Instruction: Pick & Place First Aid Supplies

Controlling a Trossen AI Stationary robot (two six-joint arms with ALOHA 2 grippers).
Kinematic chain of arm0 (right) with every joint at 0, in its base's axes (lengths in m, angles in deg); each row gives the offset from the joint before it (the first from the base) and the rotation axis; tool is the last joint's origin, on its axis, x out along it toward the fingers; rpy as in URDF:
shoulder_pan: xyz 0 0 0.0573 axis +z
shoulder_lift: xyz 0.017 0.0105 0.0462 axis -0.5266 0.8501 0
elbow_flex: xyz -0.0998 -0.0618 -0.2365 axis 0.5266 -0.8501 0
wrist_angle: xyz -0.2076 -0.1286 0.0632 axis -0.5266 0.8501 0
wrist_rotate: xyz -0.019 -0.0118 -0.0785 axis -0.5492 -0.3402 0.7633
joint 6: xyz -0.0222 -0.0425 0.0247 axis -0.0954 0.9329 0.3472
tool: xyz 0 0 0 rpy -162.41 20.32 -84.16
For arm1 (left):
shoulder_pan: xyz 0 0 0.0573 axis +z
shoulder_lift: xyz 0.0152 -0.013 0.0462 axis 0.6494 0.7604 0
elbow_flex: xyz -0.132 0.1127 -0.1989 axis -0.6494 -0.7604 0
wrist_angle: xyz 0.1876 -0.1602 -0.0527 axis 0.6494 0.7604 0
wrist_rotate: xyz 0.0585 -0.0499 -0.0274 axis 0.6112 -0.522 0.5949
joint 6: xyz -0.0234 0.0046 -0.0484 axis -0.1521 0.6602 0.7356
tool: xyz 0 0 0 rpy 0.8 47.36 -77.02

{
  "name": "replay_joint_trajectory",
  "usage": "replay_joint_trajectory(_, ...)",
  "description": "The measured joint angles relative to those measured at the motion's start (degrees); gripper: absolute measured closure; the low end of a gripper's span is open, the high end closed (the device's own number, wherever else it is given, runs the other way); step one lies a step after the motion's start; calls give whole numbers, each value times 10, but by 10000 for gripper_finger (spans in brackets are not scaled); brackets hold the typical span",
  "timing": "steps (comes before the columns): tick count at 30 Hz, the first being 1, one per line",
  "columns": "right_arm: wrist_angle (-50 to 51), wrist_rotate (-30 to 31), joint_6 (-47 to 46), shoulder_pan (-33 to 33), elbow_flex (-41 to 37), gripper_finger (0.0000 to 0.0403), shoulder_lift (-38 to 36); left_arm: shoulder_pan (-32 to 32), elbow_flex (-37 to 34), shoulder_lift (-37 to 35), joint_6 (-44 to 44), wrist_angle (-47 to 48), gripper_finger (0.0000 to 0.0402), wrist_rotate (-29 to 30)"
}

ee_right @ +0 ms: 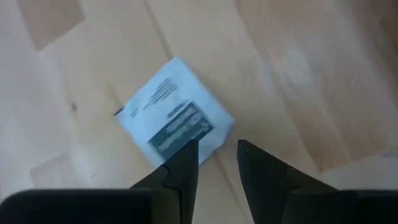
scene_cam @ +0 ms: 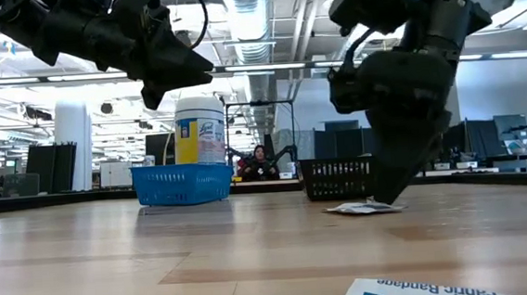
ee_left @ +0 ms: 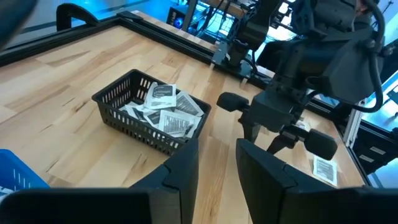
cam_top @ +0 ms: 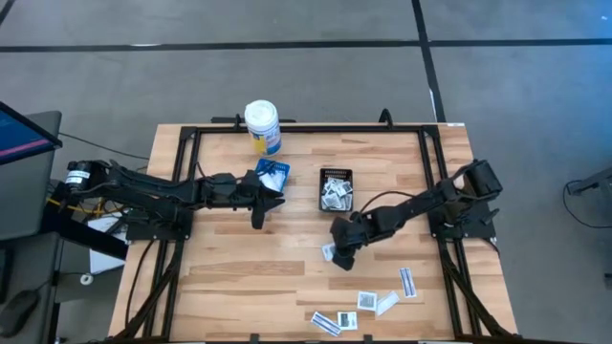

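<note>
Currently I am hovering the right gripper (ee_right: 214, 163), jaws slightly spread, over a white packet (ee_right: 172, 115) lying on the desk (cam_top: 249, 277); the left gripper (ee_left: 216, 163), jaws parted, is waiting near the blue tray (cam_top: 273, 173).

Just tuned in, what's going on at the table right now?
The right gripper is down at the tabletop, its fingers slightly apart over a squarish white packet lying flat on the wood; it has not closed on it. The black basket already holds several packets, and a few more lie loose near the table's front edge. The left gripper hangs above the table beside the blue basket, holding nothing.
</note>
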Motion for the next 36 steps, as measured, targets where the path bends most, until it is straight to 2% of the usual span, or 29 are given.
replay_joint_trajectory(8,-18,20,-2,-13,1,296,9,0,0,0,0,-1,294,0)
replay_joint_trajectory(19,-26,3,14,-17,3,299,38,0,0,0,-2,1,294,0)
replay_joint_trajectory(23,-20,4,37,-17,7,329,39,0,0,0,-2,1,294,0)
replay_joint_trajectory(28,-18,3,48,-25,27,391,41,0,0,0,-2,1,294,0)
replay_joint_trajectory(36,-24,13,102,-19,76,401,44,0,0,0,-2,2,294,0)
